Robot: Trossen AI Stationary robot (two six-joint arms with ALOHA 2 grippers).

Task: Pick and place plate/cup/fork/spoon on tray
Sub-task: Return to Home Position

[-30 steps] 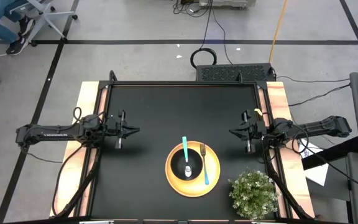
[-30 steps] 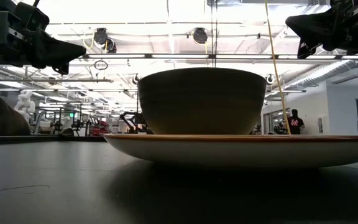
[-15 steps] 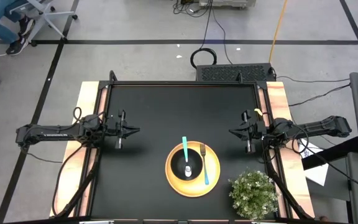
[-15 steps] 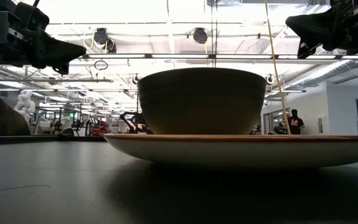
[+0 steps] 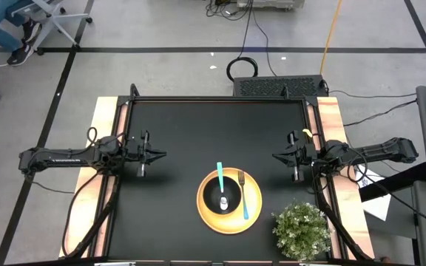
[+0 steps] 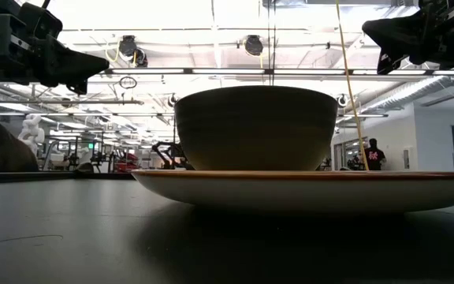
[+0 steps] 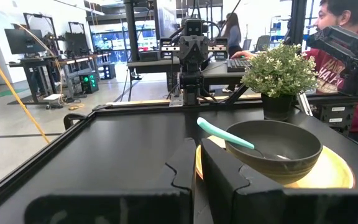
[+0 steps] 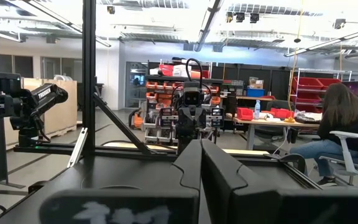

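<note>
Sitting on the tray [image 5: 207, 216], the cup [image 5: 216, 202] holds the spoon [image 5: 220, 178]; the fork [image 5: 244, 198] lies beside it on the tray. The left gripper [image 5: 160, 154] and right gripper [image 5: 275, 156] hover at opposite sides of the table [image 5: 176, 125], fingers pressed together, empty

Arms [image 5: 58, 157]: dark, slim, jointed tubes.
Left claw [image 5: 160, 155]: black, two tapering fingers.
Right claw [image 5: 276, 156]: black, same shape.
Cable [image 5: 91, 135]: thin black loop by left wrist.
</note>
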